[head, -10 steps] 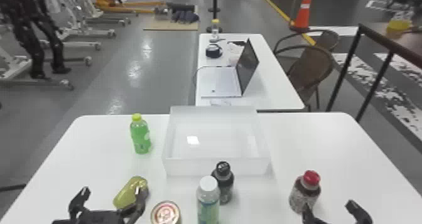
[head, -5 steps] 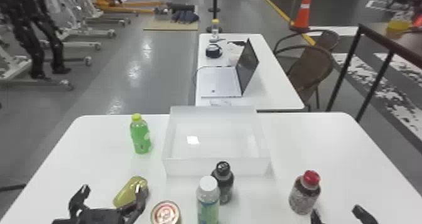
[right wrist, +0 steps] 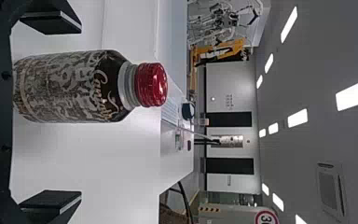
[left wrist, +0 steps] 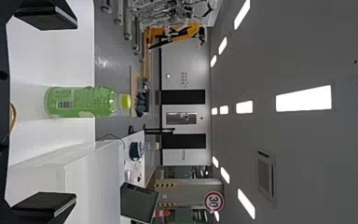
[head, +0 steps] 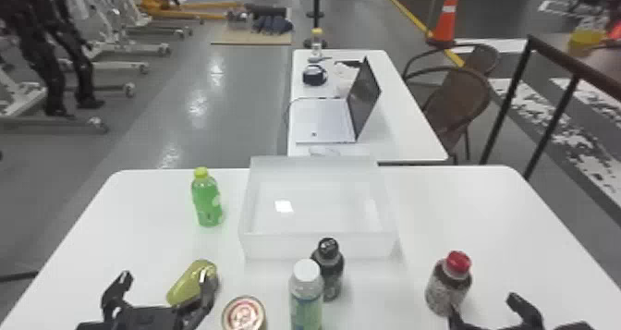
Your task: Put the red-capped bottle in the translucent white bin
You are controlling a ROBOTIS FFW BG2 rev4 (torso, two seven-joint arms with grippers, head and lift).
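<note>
The red-capped bottle (head: pixel 448 283) stands upright on the right part of the table in the head view. My right gripper (head: pixel 485 308) is open at the bottom right, just on the near side of that bottle. In the right wrist view the bottle (right wrist: pixel 74 87) stands in front of the right gripper (right wrist: pixel 79 114), whose fingers are wide apart and hold nothing. The translucent white bin (head: pixel 319 247) sits at the table's middle. My left gripper (head: pixel 164 283) stays open at the lower left by a yellow-green object; in its wrist view the left gripper (left wrist: pixel 77 112) faces a green bottle.
A green bottle (head: pixel 207 202) stands left of the bin. In front of the bin are a dark bottle (head: pixel 329 271), a white-capped bottle (head: pixel 306 296) and a can (head: pixel 244 315). The yellow-green object (head: pixel 191 283) lies beside the left gripper. A laptop (head: pixel 325 121) rests on the farther table.
Over the last second my right gripper has shifted slightly to the right and toward the near edge, then a little back to the left. The left gripper and the bottles have stayed put.
</note>
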